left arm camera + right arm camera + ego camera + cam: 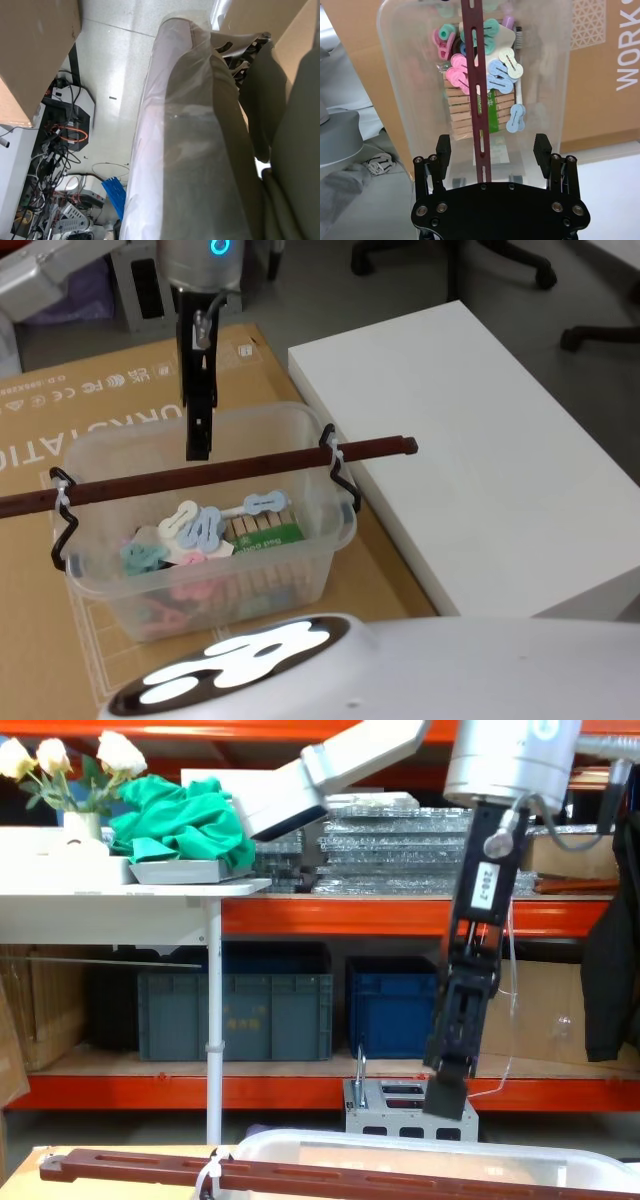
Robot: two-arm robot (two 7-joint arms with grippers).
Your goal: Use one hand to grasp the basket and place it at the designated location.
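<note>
- The basket [262, 411] stands on the cardboard [100, 390], near its right edge and just beside the white block [480, 440]. It holds clothes pegs [255, 535].
- Its handle [260, 468] is a long dark bar lying over the rim. The long axis runs left to right across the cardboard, rising a little to the right. The right end points over the white block and reaches past the basket wall.
- The right gripper [198, 445] hangs straight above the middle part of this handle, apart from it and not touching.
- In the right wrist view the gripper [492, 147] is released. One finger stands on each side of the handle [479, 100], so the opening is across the bar's long axis.
- The chest view shows the gripper [445, 1095] clearly higher than the handle [300, 1175].
- I judge that the next move is a straight descent and then closing on the bar.
- The right arm is the nearer one; the left arm is away from the work.
</note>
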